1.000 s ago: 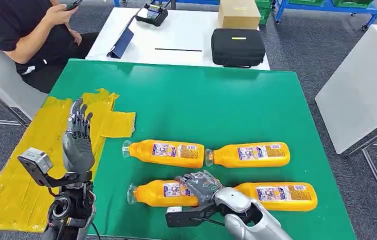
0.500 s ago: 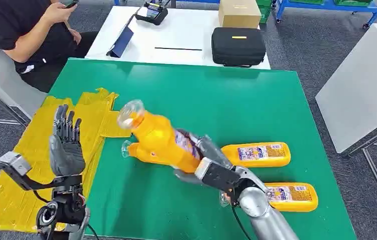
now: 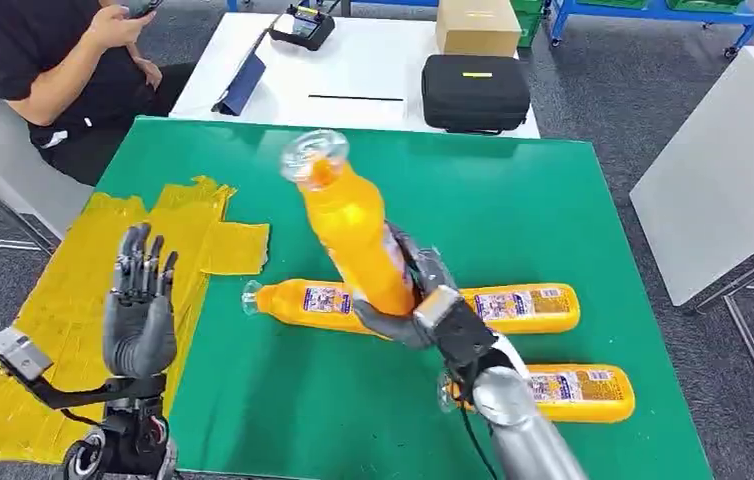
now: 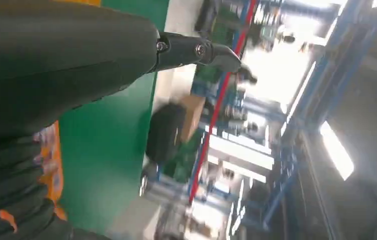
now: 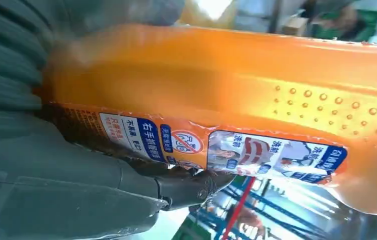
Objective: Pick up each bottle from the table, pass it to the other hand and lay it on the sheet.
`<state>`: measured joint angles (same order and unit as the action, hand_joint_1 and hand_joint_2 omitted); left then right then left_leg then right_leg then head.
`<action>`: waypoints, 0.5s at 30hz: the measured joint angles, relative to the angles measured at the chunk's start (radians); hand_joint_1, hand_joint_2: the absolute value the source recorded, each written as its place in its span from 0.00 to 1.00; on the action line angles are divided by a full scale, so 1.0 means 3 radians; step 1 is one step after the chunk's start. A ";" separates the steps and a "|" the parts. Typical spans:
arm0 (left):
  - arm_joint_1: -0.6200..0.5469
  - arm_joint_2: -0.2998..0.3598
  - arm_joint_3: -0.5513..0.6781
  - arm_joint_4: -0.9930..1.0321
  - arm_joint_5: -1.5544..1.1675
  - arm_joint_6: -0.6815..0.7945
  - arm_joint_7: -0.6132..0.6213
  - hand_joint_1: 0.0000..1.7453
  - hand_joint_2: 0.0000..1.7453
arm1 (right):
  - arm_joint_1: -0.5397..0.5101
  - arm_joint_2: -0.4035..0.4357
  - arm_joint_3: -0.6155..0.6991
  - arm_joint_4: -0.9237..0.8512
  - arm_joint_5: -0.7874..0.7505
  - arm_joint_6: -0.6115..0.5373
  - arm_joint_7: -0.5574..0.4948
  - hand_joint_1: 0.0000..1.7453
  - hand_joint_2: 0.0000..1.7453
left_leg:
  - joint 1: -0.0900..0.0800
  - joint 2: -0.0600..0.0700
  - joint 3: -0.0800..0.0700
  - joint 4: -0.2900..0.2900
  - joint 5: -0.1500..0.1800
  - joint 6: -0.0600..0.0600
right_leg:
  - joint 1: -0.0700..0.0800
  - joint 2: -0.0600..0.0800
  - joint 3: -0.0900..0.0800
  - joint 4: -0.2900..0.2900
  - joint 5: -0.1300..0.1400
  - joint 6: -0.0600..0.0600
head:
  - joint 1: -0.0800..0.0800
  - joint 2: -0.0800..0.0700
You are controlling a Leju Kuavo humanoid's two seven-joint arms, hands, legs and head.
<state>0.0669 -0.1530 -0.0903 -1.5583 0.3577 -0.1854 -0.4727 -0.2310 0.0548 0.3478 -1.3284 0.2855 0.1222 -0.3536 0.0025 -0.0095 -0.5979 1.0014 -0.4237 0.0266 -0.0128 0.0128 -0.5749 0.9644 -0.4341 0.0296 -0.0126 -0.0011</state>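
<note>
Here the right hand (image 3: 423,300) grips an orange bottle (image 3: 353,225) low on its body, fingers wrapped around it, lifted off the green table (image 3: 513,200) and tilted with its clear cap end pointing up and away from the hand. In the right wrist view the bottle's (image 5: 236,85) label carries blue panels of Chinese characters and a red-ringed prohibition sign; the small print is too fine to read. A patch of raised dots marks the smooth, glossy plastic. Just beneath the right hand lie two more bottles, one (image 3: 313,300) towards the left hand and one (image 3: 523,305) on the other side, partly hidden by the hand. A fourth bottle (image 3: 578,390) lies nearer the robot, its neck hidden behind the forearm. The left hand (image 3: 138,310) is raised, empty, fingers straight and apart, above the crinkled yellow sheet (image 3: 43,310).
</note>
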 measured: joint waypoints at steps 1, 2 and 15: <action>-0.0001 0.0001 -0.0054 -0.0001 0.0033 -0.0024 0.0022 0.00 1.00 | -0.0043 0.0041 0.0059 0.0063 0.0084 -0.0048 0.0057 1.00 1.00 | 0.0001 0.0000 0.0000 0.0000 0.0000 0.0000 | 0.0001 0.0000 0.0000 0.0000 0.0000 0.0000 | -0.0003 0.0000; -0.0001 0.0001 -0.0116 -0.0006 0.0064 -0.0050 0.0047 0.00 1.00 | -0.0082 0.0082 0.0128 0.0128 0.0170 -0.0095 0.0105 1.00 1.00 | 0.0001 -0.0002 0.0000 0.0000 0.0001 -0.0001 | 0.0002 -0.0001 0.0000 0.0000 0.0000 0.0000 | 0.0000 0.0000; -0.0075 0.0020 -0.0463 -0.0014 0.0214 -0.0191 0.0242 0.00 1.00 | -0.0289 0.0265 0.0442 0.0493 0.0506 -0.0327 0.0309 1.00 1.00 | 0.0000 -0.0003 -0.0003 0.0000 0.0001 -0.0001 | -0.0001 -0.0001 -0.0001 0.0000 0.0000 0.0000 | 0.0000 0.0000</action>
<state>0.0444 -0.1469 -0.2293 -1.5625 0.4219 -0.2426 -0.4001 -0.3176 0.1343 0.4802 -1.1807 0.4374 0.0241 -0.2610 0.0024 -0.0105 -0.5987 1.0015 -0.4235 0.0264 -0.0132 0.0125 -0.5753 0.9644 -0.4342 0.0296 -0.0126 -0.0011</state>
